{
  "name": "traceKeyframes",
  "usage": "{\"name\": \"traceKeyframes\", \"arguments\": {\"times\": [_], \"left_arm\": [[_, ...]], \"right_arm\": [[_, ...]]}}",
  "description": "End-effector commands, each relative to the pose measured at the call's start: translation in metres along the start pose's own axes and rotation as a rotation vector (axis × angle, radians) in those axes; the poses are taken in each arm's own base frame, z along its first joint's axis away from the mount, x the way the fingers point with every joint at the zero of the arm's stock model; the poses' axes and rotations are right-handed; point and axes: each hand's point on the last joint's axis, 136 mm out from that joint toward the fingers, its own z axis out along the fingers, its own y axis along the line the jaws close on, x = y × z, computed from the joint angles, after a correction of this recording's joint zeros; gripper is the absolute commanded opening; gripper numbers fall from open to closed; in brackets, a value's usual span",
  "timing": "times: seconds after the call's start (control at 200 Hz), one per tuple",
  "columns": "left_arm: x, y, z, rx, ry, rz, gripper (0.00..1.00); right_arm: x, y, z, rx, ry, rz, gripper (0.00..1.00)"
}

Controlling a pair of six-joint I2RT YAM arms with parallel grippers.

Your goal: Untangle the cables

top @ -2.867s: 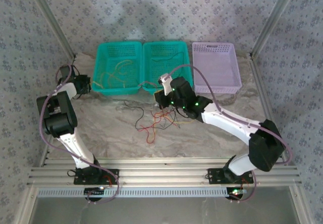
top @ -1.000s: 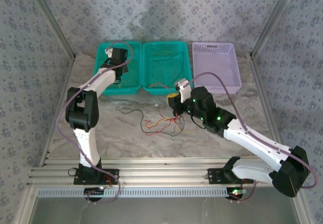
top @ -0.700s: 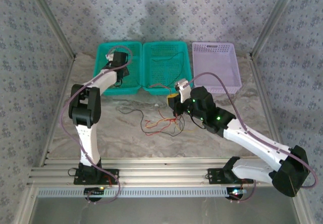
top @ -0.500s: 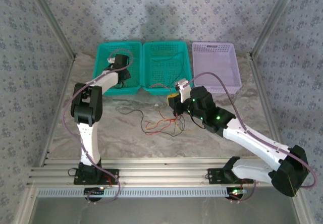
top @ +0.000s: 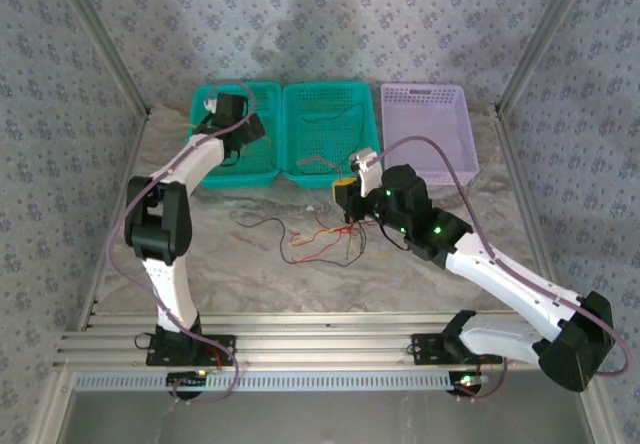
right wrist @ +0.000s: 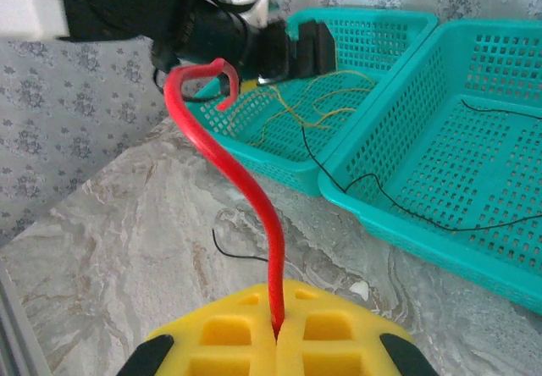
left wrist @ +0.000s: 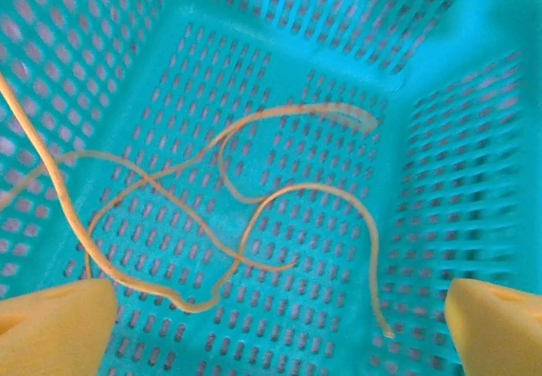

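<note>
One red cable (right wrist: 255,191) clenched in right tool (right wrist: 278,332) | left tool (left wrist: 273,325) released above basket (left wrist: 478,185)

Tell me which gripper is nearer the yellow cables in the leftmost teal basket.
Left. The left gripper hangs open over the yellow cables inside that basket; the right gripper is out over the table, shut on a red cable.

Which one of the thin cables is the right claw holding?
The thin red cable: it alone is pinched in the shut right claw. The thin yellow cables lie loose in the leftmost teal plastic basket.
</note>
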Motion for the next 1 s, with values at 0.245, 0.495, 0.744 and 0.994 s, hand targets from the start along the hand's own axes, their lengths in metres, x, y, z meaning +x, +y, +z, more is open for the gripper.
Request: {"name": "traceKeyframes", "arguments": {"times": [0.245,0.495,0.744,0.994], "left_arm": [[-0.009,0.022,-0.053,0.003,-0.028,-0.097,1.00],[0.000,0.062,-0.012,-0.003,0.067,-0.300,0.98],[0.011,0.069,0.024,-0.047,0.133,-0.304,0.94],[0.000,0.036,0.004,-0.027,0.074,-0.186,0.95]], "right_arm": [[-0.022,0.006,-0.011,-0.025,-0.042,0.032,0.00],[-0.018,0.012,-0.006,-0.061,-0.018,0.046,0.00],[-0.017,0.011,-0.008,-0.053,-0.016,0.042,0.00],[-0.024,0.011,-0.010,-0.051,-0.036,0.032,0.00]]}}
